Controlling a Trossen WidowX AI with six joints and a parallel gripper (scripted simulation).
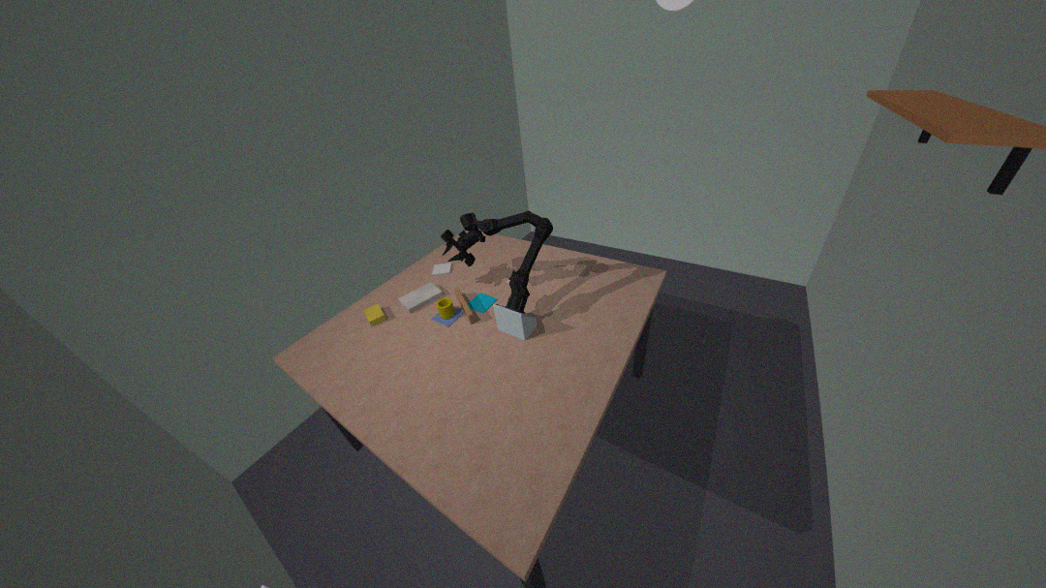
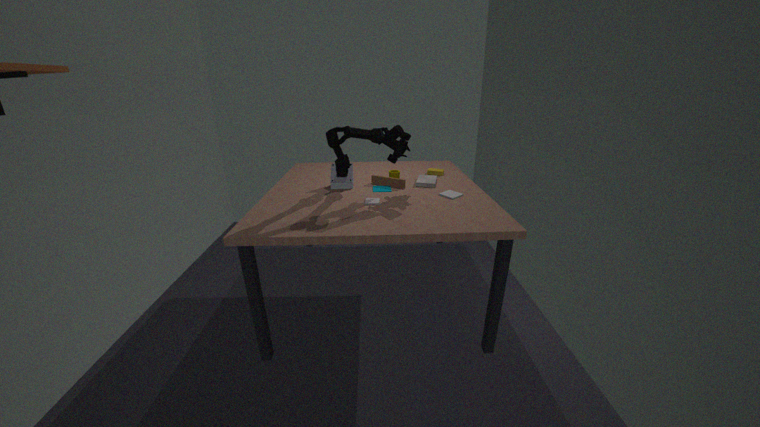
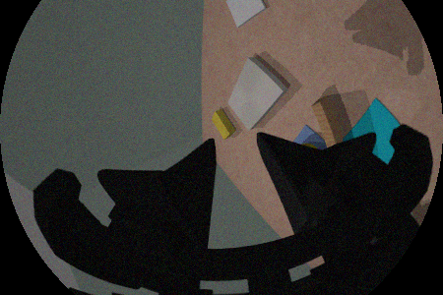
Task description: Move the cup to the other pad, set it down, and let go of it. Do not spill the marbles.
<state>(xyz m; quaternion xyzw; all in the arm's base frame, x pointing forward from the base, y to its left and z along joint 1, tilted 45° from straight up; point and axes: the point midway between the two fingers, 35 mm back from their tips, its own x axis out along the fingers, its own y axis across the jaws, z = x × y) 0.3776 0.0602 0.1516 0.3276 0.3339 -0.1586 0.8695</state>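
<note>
The yellow cup [image 1: 445, 309] [image 2: 394, 174] stands upright on the blue pad [image 1: 448, 323] [image 3: 306, 134]. In the wrist view only a sliver of the cup [image 3: 309, 146] shows above the right finger. Marbles cannot be made out. The teal pad [image 1: 482, 302] [image 2: 381, 189] [image 3: 380, 114] lies bare on the other side of a wooden bar. My gripper [image 1: 446, 257] [image 2: 407, 153] [image 3: 235, 141] is partly open and empty. It hangs high above the table, away from the cup, with its fingers tilted downward.
The wooden bar [image 1: 466, 306] [image 2: 388, 181] [image 3: 337, 115] stands between the pads. A pale grey block [image 1: 420, 295] [image 2: 426, 181] [image 3: 256, 92], a yellow block [image 1: 375, 314] [image 2: 435, 171] [image 3: 222, 124] and a white tile [image 1: 441, 268] [image 2: 450, 194] [image 3: 246, 3] lie beyond. A small white tile [image 2: 371, 200] lies near the teal pad.
</note>
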